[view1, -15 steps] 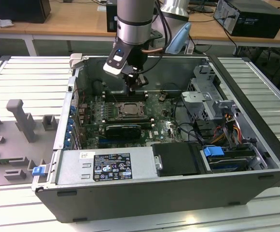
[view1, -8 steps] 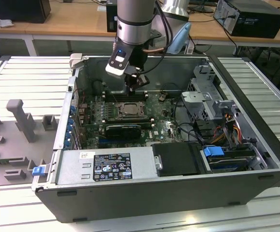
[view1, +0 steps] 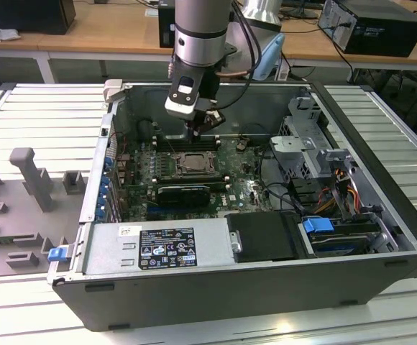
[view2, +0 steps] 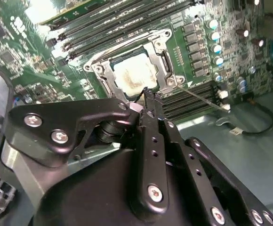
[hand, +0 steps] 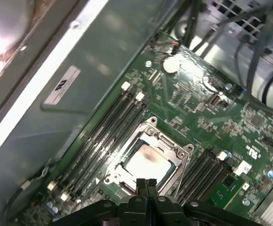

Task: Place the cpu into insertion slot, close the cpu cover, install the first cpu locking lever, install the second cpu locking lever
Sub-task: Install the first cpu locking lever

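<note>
Ribbed grey metal counter (view1: 29, 115) carries an open black computer case (view1: 266, 287). Inside, the small dark square insertion slot (view1: 191, 164) holds the pale silvery square cpu (hand: 145, 162), with the thin silvery cpu cover (view2: 106, 70) lying over it. Black fingers (hand: 140, 187) hang just above the slot, pressed together (on nothing). I judge the chip light, stiff and fragile, so it should be taken by its edges only. Long black memory slots (hand: 99, 141) crowd the slot's sides, leaving open room above.

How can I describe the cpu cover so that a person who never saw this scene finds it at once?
Inside the open computer case, find the green motherboard. On it, between two banks of long black memory slots, lies the cpu cover. It alone is a thin silvery metal frame, its cut-out centre showing the pale cpu.
</note>
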{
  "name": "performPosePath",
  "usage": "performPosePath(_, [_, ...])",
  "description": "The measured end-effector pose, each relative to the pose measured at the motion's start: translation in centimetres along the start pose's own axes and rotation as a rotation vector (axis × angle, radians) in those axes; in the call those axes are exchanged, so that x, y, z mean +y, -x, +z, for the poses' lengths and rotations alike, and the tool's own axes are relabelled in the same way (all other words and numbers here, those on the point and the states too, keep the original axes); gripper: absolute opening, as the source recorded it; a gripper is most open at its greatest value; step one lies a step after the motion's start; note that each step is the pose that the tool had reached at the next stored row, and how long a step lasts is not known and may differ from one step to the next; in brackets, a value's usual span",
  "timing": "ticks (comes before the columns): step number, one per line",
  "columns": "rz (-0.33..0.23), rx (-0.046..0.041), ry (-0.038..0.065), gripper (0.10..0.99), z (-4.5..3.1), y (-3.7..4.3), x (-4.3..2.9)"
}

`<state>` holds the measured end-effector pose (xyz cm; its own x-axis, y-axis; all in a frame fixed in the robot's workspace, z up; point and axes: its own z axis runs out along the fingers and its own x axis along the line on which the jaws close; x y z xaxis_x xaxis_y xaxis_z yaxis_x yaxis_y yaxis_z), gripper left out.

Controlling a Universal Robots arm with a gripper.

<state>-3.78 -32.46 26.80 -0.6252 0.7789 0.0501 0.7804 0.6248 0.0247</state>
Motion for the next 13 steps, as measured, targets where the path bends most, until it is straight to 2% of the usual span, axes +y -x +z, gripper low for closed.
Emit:
performPosePath(6, [-0.124, 0.003, -0.006, 0.106, 0.0, 0.0, 0.0])
performPosePath(13, [-0.201, 0.0045, -0.01, 0.106, 0.0, 0.0, 0.0])
